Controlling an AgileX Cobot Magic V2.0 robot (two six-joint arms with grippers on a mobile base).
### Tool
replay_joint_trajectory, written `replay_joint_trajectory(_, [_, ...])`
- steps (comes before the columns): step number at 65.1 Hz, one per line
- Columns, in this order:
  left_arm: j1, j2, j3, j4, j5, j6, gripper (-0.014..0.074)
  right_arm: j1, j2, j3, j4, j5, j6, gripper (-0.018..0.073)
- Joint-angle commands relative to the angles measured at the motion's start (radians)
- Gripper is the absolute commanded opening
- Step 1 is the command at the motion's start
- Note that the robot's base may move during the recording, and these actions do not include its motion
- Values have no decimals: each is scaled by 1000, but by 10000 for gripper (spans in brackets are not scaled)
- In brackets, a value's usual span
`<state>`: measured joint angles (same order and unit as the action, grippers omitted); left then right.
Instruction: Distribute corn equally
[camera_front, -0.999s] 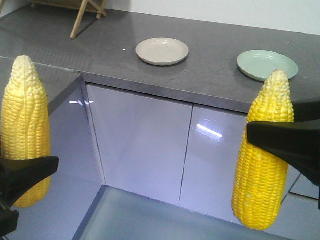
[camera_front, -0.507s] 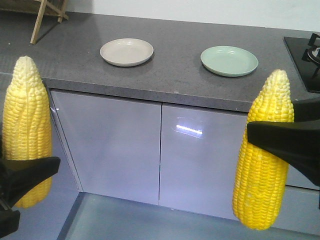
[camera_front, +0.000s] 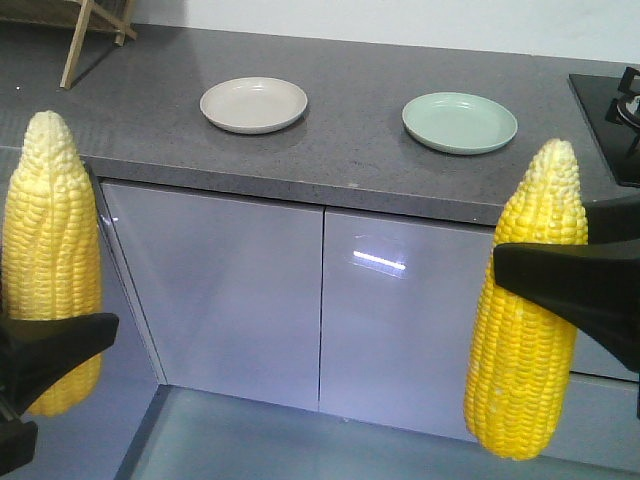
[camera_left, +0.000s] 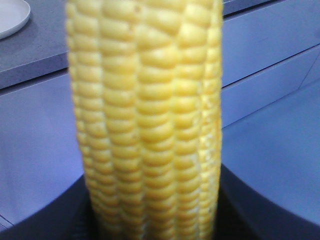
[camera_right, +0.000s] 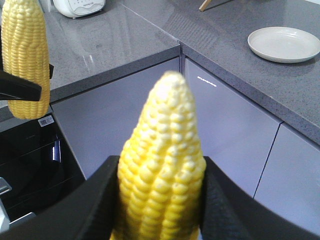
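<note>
I hold two cobs of yellow corn upright, pale tips up, in front of a grey counter. The left corn (camera_front: 50, 265) (camera_left: 147, 120) is clamped by my left gripper (camera_front: 45, 345), whose black fingers press both its sides. The right corn (camera_front: 528, 300) (camera_right: 162, 165) sits in my right gripper (camera_front: 570, 285) (camera_right: 161, 200), shut on its middle. Both cobs are held short of the counter edge. A beige plate (camera_front: 253, 104) (camera_right: 285, 44) and a pale green plate (camera_front: 460, 122) lie bare on the counter, side by side.
Grey counter (camera_front: 340, 150) tops glossy pale cabinet doors (camera_front: 300, 300). A black gas hob (camera_front: 612, 115) sits at the right end. A wooden stand leg (camera_front: 85, 35) is at the far left. A white appliance (camera_right: 80, 6) stands on a side counter.
A second ago the view swung right, shifting both plates left in view and bringing the hob into sight; since half a second ago almost nothing moved. Both cobs stay gripped.
</note>
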<state>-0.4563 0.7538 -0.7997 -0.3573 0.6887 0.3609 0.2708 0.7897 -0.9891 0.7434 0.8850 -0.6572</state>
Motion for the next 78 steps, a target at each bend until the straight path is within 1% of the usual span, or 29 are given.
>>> replay_joint_trajectory(1, [-4,-4,-22,-27,-61,2,278,-7,-4,-24,33,-53,-8,225])
replay_joint_trajectory(78, [-4,-4,-22,-27,-62,2,278,-7,-4,-24,33,-53,-8,225])
